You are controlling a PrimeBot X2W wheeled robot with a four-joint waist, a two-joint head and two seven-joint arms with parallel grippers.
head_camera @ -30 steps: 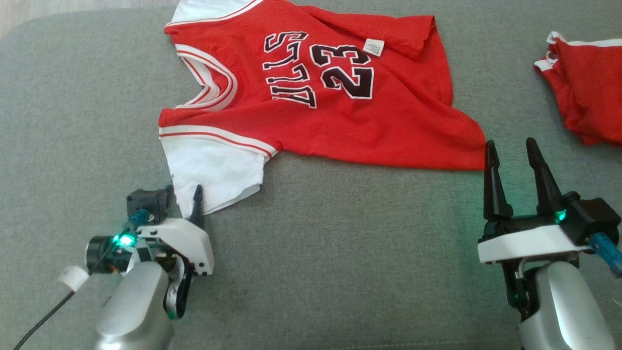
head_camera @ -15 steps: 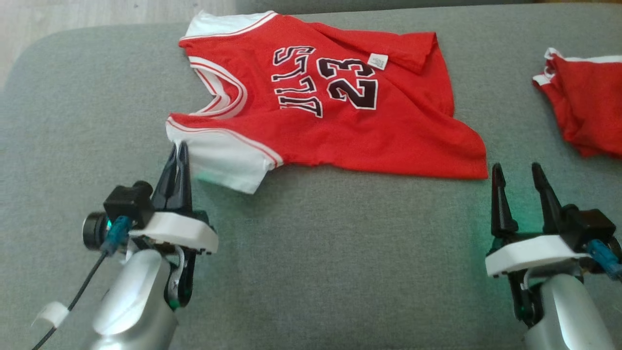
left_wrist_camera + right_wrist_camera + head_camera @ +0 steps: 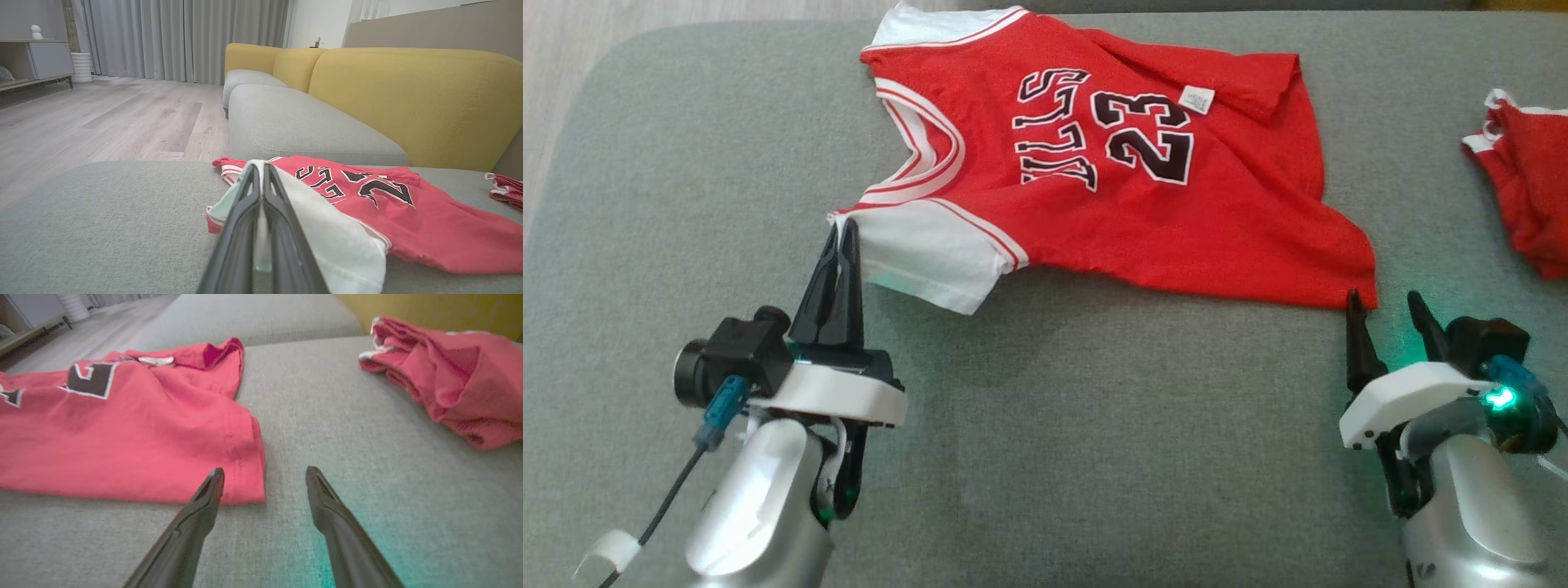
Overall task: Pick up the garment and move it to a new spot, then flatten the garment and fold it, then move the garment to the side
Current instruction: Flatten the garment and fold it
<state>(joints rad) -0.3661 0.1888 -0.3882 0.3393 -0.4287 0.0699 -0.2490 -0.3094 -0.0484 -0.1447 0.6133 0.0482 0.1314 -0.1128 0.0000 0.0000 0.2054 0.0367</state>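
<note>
In front of me is a broad grey cushion (image 3: 1094,457). A red jersey (image 3: 1217,220) lies spread on it across the upper middle of my head view. A crumpled red garment (image 3: 1535,196) rests at the right edge, well apart.

Jaws of left gripper (image 3: 844,233) — open a second ago — now pinched on jersey (image 3: 1143,204) sleeve (image 3: 931,261), edge raised.

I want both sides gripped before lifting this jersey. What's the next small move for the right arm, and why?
Probably ease the right gripper forward until its open jaws straddle the hem corner of the jersey, then close. The left gripper is shut on the white sleeve; the right jaws stand open, the corner at their tips, not between them.
</note>
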